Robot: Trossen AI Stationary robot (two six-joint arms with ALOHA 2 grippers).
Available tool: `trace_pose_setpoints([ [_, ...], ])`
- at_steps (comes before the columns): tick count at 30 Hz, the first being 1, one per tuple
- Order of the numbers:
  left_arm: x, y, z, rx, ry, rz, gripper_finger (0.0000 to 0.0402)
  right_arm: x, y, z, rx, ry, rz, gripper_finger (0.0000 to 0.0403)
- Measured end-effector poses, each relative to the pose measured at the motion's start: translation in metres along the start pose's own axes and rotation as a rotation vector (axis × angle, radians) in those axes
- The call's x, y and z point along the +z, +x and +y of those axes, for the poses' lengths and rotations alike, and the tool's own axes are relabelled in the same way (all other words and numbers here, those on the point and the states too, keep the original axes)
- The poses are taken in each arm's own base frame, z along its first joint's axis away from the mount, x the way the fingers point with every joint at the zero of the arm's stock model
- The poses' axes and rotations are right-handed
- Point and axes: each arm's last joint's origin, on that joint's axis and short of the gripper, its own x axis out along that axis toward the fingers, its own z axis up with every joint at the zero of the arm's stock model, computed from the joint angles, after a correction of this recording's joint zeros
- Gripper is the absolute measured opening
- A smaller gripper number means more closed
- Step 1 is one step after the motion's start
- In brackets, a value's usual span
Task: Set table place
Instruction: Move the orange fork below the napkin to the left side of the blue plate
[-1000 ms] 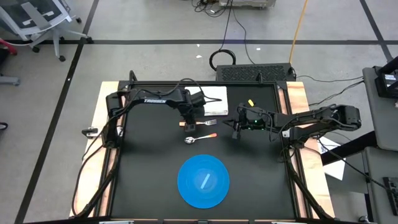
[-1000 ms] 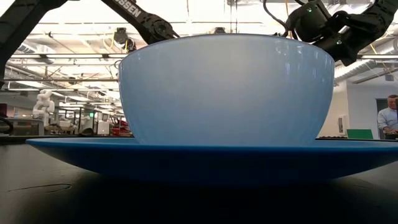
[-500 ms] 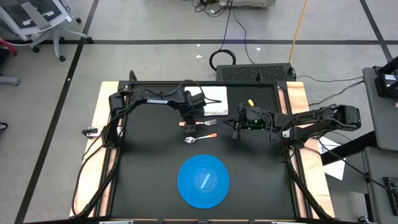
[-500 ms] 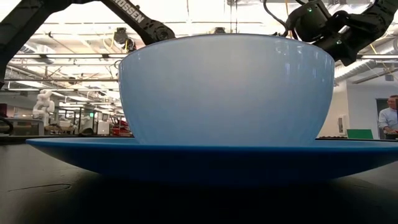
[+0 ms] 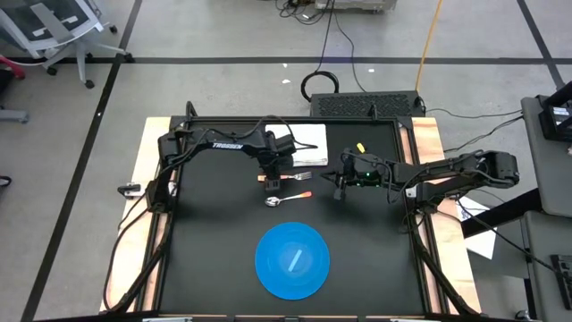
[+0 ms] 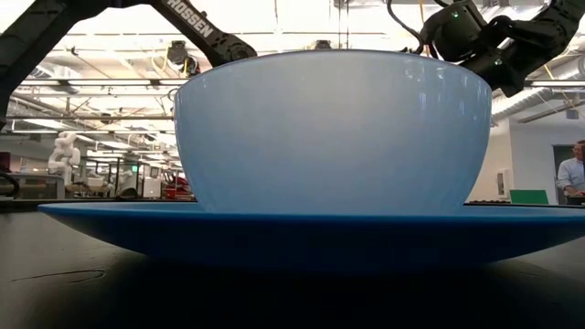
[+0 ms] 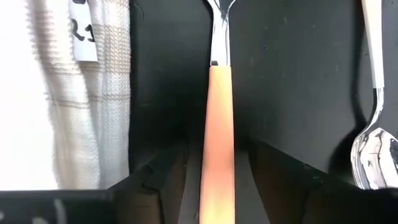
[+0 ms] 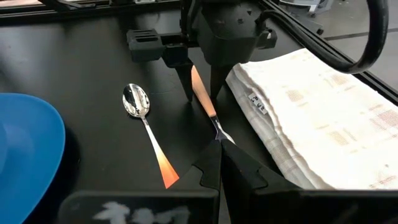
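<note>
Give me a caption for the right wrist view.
Left gripper straddles the fork handle, between spoon and cloth.

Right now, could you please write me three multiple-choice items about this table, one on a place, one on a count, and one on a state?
1. Where is the bowl?
A. On the blue plate
B. On the folded cloth
C. In the right gripper

2. How many pieces of cutlery lie on the table?
A. One
B. Two
C. Four

3. What is the left gripper doing?
A. Holding the spoon aloft
B. Straddling the fork handle, fingers apart
C. Resting on the plate

Key: 1 A, the low view shows bowl on plate; 2 B, fork and spoon; 3 B, left wrist view shows gaps beside the handle.
</note>
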Motion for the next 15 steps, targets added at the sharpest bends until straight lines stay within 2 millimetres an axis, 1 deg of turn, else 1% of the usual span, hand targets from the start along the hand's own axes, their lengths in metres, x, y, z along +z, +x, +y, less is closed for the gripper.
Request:
trace_pose_setpoints([
  [2,-0.0001,0.0003,0.0001,0.001,0.0,0.002,0.017,0.0,0.0,0.0,0.0,0.0,0.0,0.0],
  [4,-0.0005,0.0007,0.0002,0.002,-0.004,0.005,0.015,0.0,0.0,0.0,0.0,0.0,0.0,0.0],
  [10,-0.0009,0.0013,0.0012,0.009,-0.006,0.008,0.006,0.0,0.0,0.0,0.0,0.0,0.0,0.0],
  [11,-0.0009,0.0015,0.0011,0.009,-0.006,0.009,0.0052,0.0,0.0,0.0,0.0,0.0,0.0,0.0],
  [15,-0.001,0.0018,0.0006,0.008,-0.011,0.01,0.0053,0.0,0.0,0.0,0.0,0.0,0.0,0.0],
])
